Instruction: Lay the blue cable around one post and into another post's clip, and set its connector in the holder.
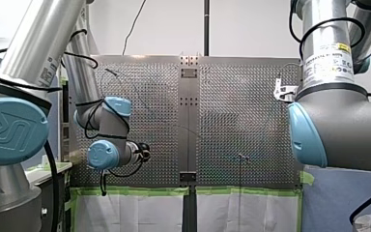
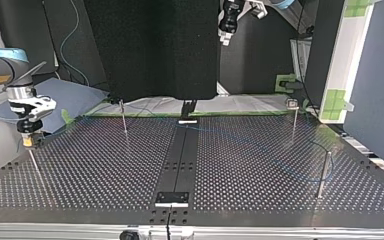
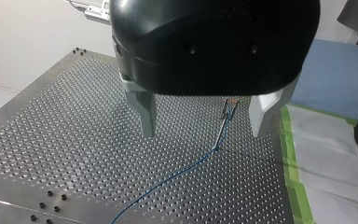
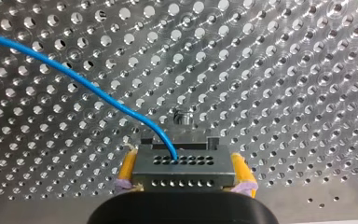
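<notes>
Gripping the grey connector (image 4: 182,167) between yellow pads (image 4: 127,169), the right jaws are clamped on it, low over the perforated counter (image 4: 284,70). The blue cable (image 4: 98,95) leaves the connector's face and arcs away above the holes. From across the counter, that arm sits at the top view's left, its jaws just above a thin post (image 2: 34,165). The left jaws hang high, well apart from the work. Their fingers (image 3: 142,112) are spread with nothing between them. Below them the cable runs along the counter to the foot of a second post (image 3: 223,130) with a small clip (image 3: 230,105) on top.
</notes>
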Controlling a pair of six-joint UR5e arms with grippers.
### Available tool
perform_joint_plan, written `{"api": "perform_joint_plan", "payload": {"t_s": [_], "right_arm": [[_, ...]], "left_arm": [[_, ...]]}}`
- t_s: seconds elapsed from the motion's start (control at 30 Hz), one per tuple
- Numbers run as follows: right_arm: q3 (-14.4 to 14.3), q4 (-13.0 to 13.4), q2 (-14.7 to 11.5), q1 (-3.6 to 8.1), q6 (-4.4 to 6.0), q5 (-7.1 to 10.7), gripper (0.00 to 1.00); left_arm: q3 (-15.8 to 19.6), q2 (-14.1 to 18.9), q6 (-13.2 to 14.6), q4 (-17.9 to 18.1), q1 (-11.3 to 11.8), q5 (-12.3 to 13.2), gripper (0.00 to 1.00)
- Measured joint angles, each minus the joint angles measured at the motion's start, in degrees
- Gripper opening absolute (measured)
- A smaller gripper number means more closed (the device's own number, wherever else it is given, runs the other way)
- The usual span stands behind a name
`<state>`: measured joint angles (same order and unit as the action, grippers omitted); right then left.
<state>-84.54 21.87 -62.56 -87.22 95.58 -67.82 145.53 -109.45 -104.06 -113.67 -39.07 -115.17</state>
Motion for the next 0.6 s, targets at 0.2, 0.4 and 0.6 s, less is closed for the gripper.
{"api": "perform_joint_plan", "payload": {"t_s": [0.2,0.4,0.6], "right_arm": [[0.9,-0.5,0.6,0.02,0.11,0.04,0.00],[2.0,-1.6,1.9,-0.14,-0.46,0.11,0.00],[2.1,-1.1,2.1,-0.05,-0.25,0.94,0.00]], "left_arm": [[0.0,0.0,0.0,-0.1,0.0,0.0,1.00],[0.0,0.0,0.0,-0.2,0.0,0.0,1.00],[0.0,0.0,0.0,-0.2,0.0,0.0,1.00]]}}
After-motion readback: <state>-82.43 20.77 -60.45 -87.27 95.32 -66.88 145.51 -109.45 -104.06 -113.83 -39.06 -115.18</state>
